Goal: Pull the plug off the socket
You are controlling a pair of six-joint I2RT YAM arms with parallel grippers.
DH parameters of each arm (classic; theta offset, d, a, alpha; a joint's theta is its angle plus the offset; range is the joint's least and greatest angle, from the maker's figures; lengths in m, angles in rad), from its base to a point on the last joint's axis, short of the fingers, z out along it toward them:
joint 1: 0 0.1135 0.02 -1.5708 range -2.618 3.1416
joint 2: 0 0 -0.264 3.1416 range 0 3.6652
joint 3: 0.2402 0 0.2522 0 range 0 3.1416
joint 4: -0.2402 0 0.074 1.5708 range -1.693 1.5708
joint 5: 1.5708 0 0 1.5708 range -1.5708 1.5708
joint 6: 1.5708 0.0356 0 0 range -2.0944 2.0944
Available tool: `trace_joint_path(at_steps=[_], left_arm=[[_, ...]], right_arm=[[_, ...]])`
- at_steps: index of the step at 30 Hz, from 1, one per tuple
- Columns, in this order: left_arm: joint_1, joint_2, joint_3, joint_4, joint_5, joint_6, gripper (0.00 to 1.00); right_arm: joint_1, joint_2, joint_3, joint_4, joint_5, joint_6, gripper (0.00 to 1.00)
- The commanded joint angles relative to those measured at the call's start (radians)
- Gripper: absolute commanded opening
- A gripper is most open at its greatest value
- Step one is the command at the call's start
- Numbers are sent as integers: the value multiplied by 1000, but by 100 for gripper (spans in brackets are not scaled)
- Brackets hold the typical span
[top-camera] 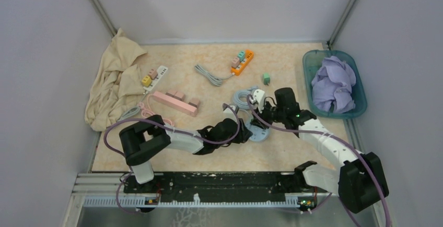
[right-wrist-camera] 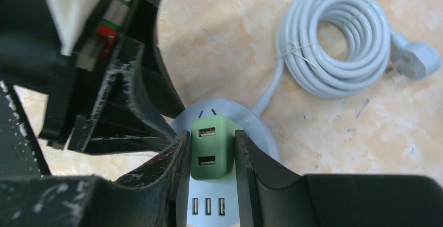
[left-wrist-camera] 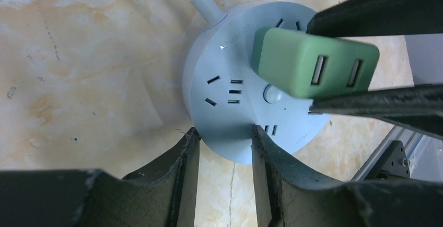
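A round pale-blue socket (left-wrist-camera: 235, 91) lies flat on the marbled table, right of centre (top-camera: 259, 134). A green plug (right-wrist-camera: 210, 146) with two USB ports stands on its top face (left-wrist-camera: 313, 62). My right gripper (right-wrist-camera: 211, 135) comes down from above and is shut on the plug's two sides; its dark fingers (left-wrist-camera: 376, 8) show in the left wrist view. My left gripper (left-wrist-camera: 223, 133) reaches in from the left and is shut on the socket's near rim. Whether the plug's pins are still in the socket is hidden.
The socket's white cable lies coiled (right-wrist-camera: 334, 39) just behind it, ending in a mains plug (right-wrist-camera: 415, 60). Farther back are an orange power strip (top-camera: 243, 62), a small green adapter (top-camera: 266, 78), a pink strip (top-camera: 175, 102), a white strip (top-camera: 155, 76), a beige cloth (top-camera: 115, 81) and a teal basket (top-camera: 306, 75) with purple cloth (top-camera: 334, 83).
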Motion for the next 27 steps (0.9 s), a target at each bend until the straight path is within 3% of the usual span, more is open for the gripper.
trace_joint_path(at_steps=[1, 7, 16, 17, 22, 24, 27], left_arm=[[-9, 100, -3, -231, 65, 65, 42], [-1, 106, 7, -255, 86, 63, 42], [7, 62, -14, -232, 93, 76, 42], [7, 48, -26, -220, 94, 81, 42], [8, -21, -61, -153, 94, 120, 43], [8, -36, -55, -152, 95, 135, 44], [9, -60, -48, -157, 95, 146, 44]], right_arm=[[98, -35, 36, 29, -420, 41, 0], [36, -24, 39, 135, -19, 176, 0], [-32, -84, 79, 6, -19, 12, 0], [-43, -89, 82, -14, -12, -10, 7], [-76, -85, 90, -117, -47, -114, 61], [-76, -71, 95, -156, -43, -158, 70], [-76, -35, 107, -179, 41, -176, 75]])
